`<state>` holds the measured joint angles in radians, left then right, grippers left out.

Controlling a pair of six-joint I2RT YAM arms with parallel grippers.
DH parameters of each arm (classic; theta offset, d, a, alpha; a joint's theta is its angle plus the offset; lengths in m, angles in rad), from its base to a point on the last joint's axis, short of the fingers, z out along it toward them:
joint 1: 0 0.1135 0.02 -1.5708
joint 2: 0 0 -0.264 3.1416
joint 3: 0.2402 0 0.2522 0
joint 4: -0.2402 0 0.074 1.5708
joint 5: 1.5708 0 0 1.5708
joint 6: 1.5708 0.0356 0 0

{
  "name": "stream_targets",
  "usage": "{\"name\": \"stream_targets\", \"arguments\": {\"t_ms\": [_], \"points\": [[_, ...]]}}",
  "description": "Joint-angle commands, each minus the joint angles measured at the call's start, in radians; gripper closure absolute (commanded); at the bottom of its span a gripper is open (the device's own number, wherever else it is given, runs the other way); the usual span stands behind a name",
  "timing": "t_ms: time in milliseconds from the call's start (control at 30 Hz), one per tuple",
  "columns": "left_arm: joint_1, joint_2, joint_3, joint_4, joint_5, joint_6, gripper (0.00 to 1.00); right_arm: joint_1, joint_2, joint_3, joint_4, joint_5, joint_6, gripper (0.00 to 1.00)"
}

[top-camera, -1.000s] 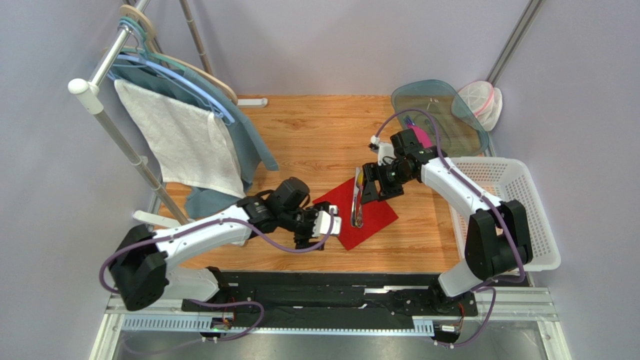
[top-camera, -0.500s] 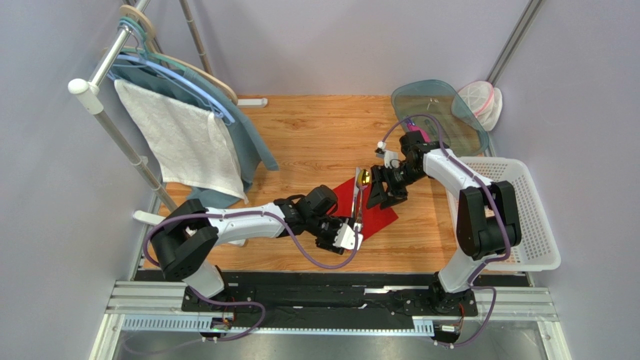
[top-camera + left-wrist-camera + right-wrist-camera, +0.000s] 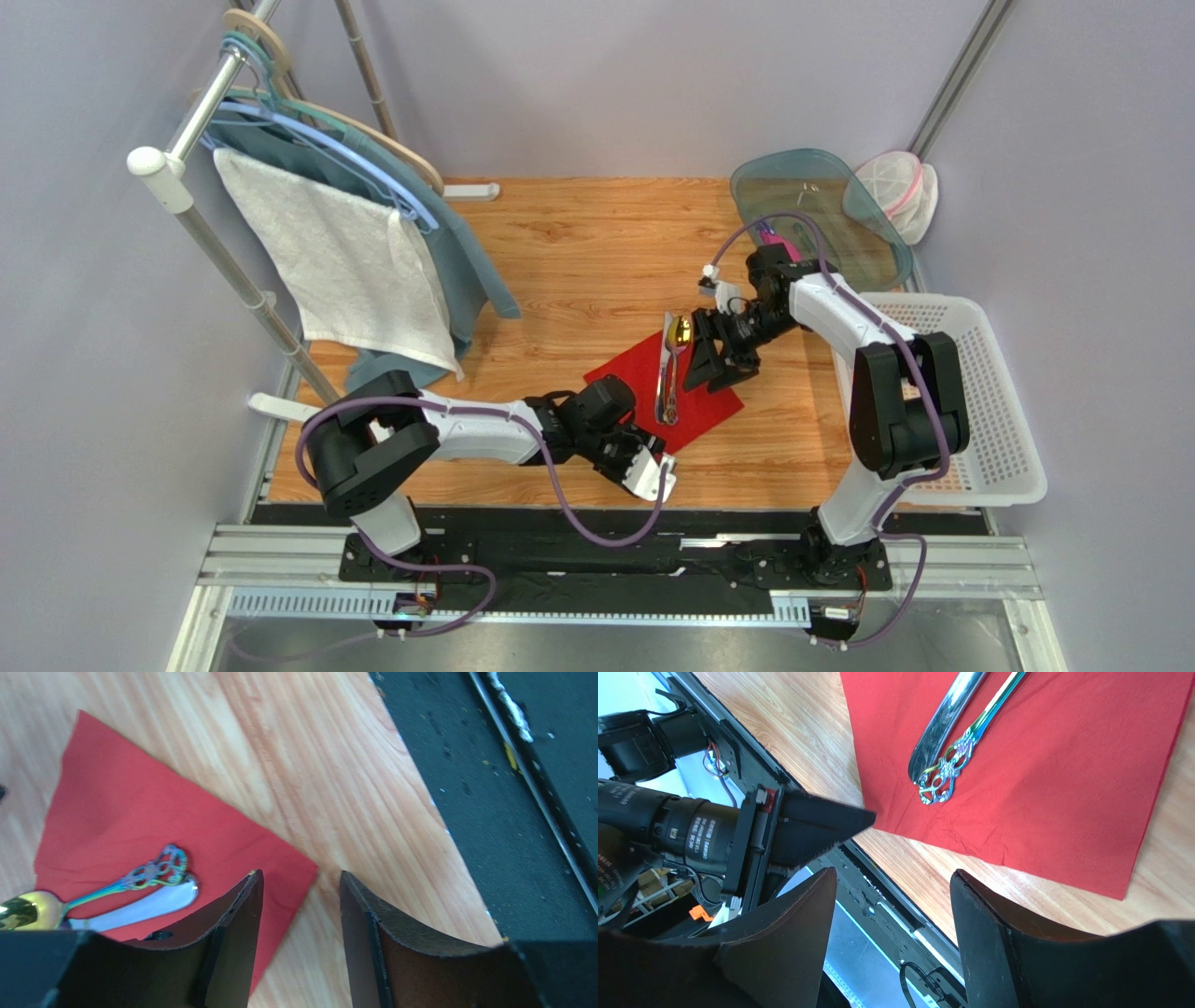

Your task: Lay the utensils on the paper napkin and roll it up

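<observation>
- Left tool (image 3: 300,875): jaws apart, empty, over near corner of napkin (image 3: 701,409).
- Right tool (image 3: 894,875): jaws apart, empty, above napkin's far-right edge.
- Utensils (image 3: 671,375): side by side on napkin, which lies flat on surface (image 3: 589,266), closer to near edge.

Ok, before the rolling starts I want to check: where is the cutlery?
In the top view the cutlery lies side by side on the red napkin, just right of the table's centre and left of the white basket.
</observation>
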<state>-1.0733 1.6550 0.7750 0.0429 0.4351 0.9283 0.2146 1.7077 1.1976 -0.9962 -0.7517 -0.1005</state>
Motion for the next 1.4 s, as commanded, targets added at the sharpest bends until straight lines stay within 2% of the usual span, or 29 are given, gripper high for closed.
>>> {"name": "stream_targets", "arguments": {"t_ms": [0, 400, 500, 533, 633, 767, 1000, 1367], "points": [[-0.007, 0.008, -0.051, 0.074, 0.016, 0.101, 0.48, -0.007, 0.032, 0.071, -0.022, -0.018, -0.018, 0.36], [-0.013, 0.04, -0.037, 0.132, 0.007, 0.078, 0.62, -0.023, 0.056, 0.074, -0.051, -0.031, -0.039, 0.36], [-0.02, 0.035, -0.02, 0.104, 0.022, 0.075, 0.71, -0.029, 0.056, 0.063, -0.051, -0.034, -0.042, 0.36], [-0.022, 0.031, -0.016, 0.082, 0.028, 0.075, 0.79, -0.032, 0.055, 0.06, -0.05, -0.035, -0.042, 0.36], [-0.033, 0.017, -0.006, 0.055, 0.047, 0.07, 0.88, -0.038, 0.044, 0.051, -0.047, -0.034, -0.042, 0.36], [-0.045, 0.014, 0.015, 0.015, 0.057, 0.052, 0.91, -0.04, 0.033, 0.039, -0.047, -0.034, -0.045, 0.36], [-0.047, 0.008, 0.109, -0.096, 0.065, -0.086, 0.92, -0.044, 0.033, 0.028, -0.047, -0.035, -0.048, 0.36], [-0.014, -0.023, 0.168, -0.149, 0.044, -0.109, 0.91, -0.049, 0.036, 0.028, -0.045, -0.037, -0.039, 0.41]]}}
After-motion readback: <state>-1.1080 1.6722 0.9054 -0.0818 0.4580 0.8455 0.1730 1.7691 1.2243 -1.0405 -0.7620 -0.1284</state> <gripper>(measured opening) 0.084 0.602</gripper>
